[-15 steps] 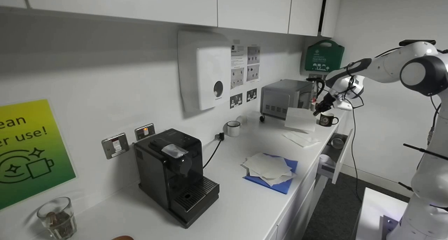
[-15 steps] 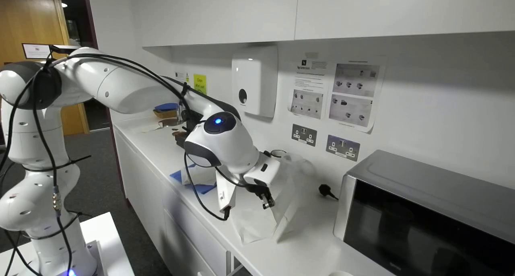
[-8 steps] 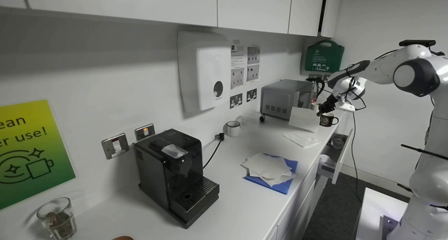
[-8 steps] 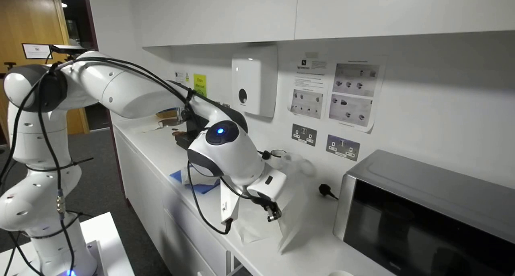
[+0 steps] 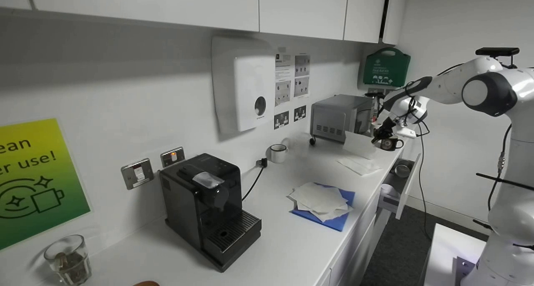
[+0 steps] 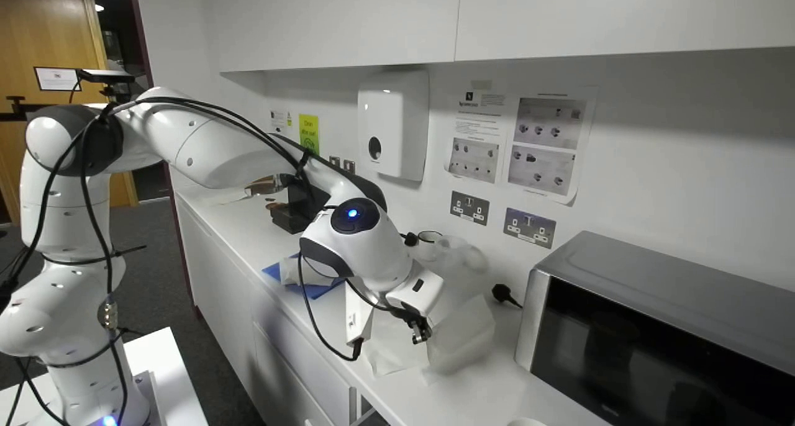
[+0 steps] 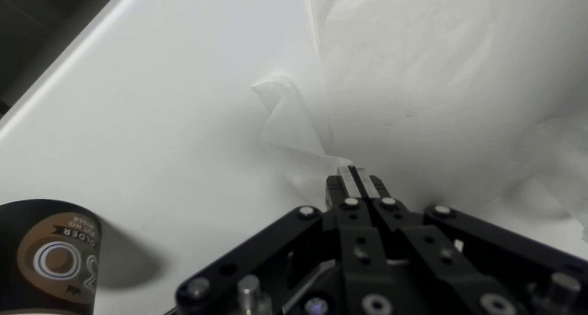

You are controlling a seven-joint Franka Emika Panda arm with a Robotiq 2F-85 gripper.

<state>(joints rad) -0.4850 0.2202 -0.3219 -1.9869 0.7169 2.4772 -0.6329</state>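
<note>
My gripper (image 7: 353, 169) is shut, its fingertips pinching the edge of a thin white paper sheet. This sheet (image 5: 359, 145) hangs tilted above the counter in both exterior views, spread to the microwave side of the fingers (image 6: 421, 336). A creased, folded-over paper corner (image 7: 294, 126) runs up to the fingertips in the wrist view. Another white sheet (image 5: 358, 165) lies flat on the counter just below. Close beside the gripper stands a black mug (image 7: 59, 260) with a brown round print, upright. Which paper layers in the wrist view belong to which sheet, I cannot tell.
A silver microwave (image 6: 658, 326) stands behind the gripper. Along the counter's front edge a drawer (image 5: 400, 179) is pulled out. More papers lie on a blue cloth (image 5: 346, 223), farther along. A white mug (image 5: 278, 153) and a black coffee machine (image 5: 208, 211) are near the wall.
The gripper has come lower, shifting slightly. The pinched sheet has moved with it and turned, so that a broader face of it shows in an exterior view. The fingers have stayed shut.
</note>
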